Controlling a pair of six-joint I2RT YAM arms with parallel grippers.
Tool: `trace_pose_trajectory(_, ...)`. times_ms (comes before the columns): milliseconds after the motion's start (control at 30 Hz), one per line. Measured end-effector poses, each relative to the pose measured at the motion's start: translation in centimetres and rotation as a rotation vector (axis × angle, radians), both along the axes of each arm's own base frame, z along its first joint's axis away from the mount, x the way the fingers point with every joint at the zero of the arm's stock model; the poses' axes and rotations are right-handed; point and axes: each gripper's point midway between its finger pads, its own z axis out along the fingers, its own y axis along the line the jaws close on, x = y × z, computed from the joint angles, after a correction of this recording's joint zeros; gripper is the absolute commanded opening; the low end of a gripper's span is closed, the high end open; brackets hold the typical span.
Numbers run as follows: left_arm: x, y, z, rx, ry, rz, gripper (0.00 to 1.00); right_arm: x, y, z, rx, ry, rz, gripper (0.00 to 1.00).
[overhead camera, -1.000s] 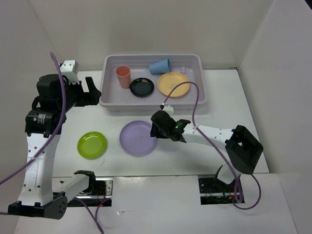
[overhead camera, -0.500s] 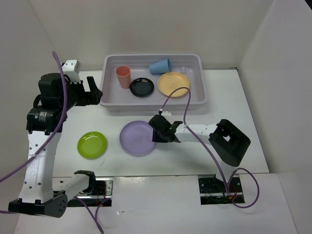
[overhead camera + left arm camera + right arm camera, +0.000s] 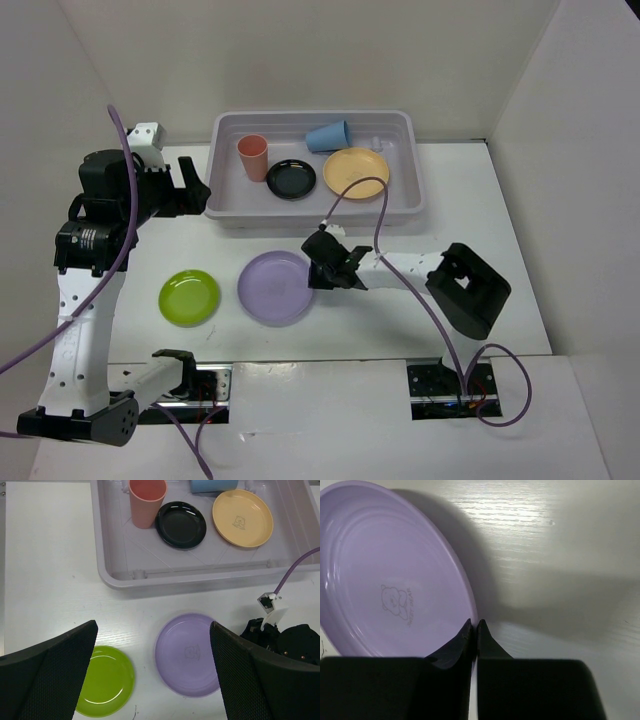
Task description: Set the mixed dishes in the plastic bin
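Note:
The lavender plate (image 3: 273, 288) lies on the table in front of the plastic bin (image 3: 310, 114). My right gripper (image 3: 312, 278) is shut on its right rim, one finger inside and one outside, as the right wrist view shows (image 3: 474, 625) on the plate (image 3: 385, 580). The lime green plate (image 3: 189, 297) lies to its left. In the bin are the salmon-pink cup (image 3: 253, 157), black plate (image 3: 291, 179), pale orange plate (image 3: 357, 172) and blue cup (image 3: 329, 135). My left gripper (image 3: 193, 188) is open and empty, high by the bin's left end.
A purple cable (image 3: 385, 215) loops from the right wrist over the bin's front rim. The right arm's elbow (image 3: 468, 288) rests low at the right. White walls close the back and both sides.
My right arm has stretched to the left, and the lavender plate has shifted a little left with the gripper at its rim. The left arm has hardly moved.

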Motion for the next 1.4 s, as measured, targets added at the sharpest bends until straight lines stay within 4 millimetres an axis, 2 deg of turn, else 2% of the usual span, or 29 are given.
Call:
trace_pose_trajectory(133, 0.0, 0.0, 0.0, 0.000, -0.002, 0.000, 0.99, -0.5, 0.4, 1.2, -0.006, 0.011, 0.072, 0.01)
trace_pose_trajectory(233, 0.0, 0.0, 0.1, 0.000, -0.002, 0.000, 0.99, -1.0, 1.1, 3.4, 0.015, 0.012, 0.138, 0.01)
trace_pose_trajectory(400, 0.1, 0.0, 0.2, 0.000, -0.010, 0.000, 0.99, -0.7, 3.2, 9.9, 0.130, -0.061, 0.231, 0.01)
trace_pose_trajectory(500, 0.1, 0.0, 0.2, 0.000, -0.010, 0.000, 0.99, -0.1, 3.6, 14.0, 0.202, -0.117, 0.258, 0.01)
trace_pose_trajectory(567, 0.1, 0.0, 0.2, 0.000, -0.010, 0.000, 0.99, 1.5, 2.8, 16.8, 0.240, -0.169, 0.240, 0.01)
trace_pose_trajectory(633, 0.1, 0.0, 0.2, -0.001, -0.010, 0.000, 0.99, 4.4, 0.9, 19.2, 0.270, -0.219, 0.187, 0.01)
trace_pose_trajectory(733, 0.1, 0.0, 0.3, -0.001, -0.011, 0.000, 0.99, 10.7, -3.7, 21.8, 0.267, -0.304, 0.048, 0.01)
trace_pose_trajectory(800, 0.1, 0.0, 0.3, -0.001, -0.011, 0.001, 0.99, 14.7, -6.5, 22.8, 0.252, -0.349, -0.037, 0.01)
trace_pose_trajectory(900, 0.1, 0.1, 0.2, 0.001, -0.010, 0.005, 0.99, 19.7, -9.8, 22.2, 0.226, -0.375, -0.125, 0.01)
trace_pose_trajectory(1000, 0.1, 0.2, 0.2, 0.005, -0.009, 0.014, 0.99, 22.9, -12.2, 18.7, 0.193, -0.321, -0.187, 0.01)
trace_pose_trajectory(1100, 0.0, 0.3, 0.1, 0.007, -0.005, 0.018, 0.99, 25.6, -13.7, 14.4, 0.158, -0.255, -0.229, 0.01)
trace_pose_trajectory(1267, -0.1, 0.4, -0.1, 0.010, 0.004, 0.024, 0.99, 27.9, -15.1, 7.7, 0.110, -0.147, -0.279, 0.01)
trace_pose_trajectory(1400, -0.2, 0.5, -0.2, 0.011, 0.011, 0.024, 0.99, 30.1, -15.9, 5.2, 0.083, -0.116, -0.315, 0.01)
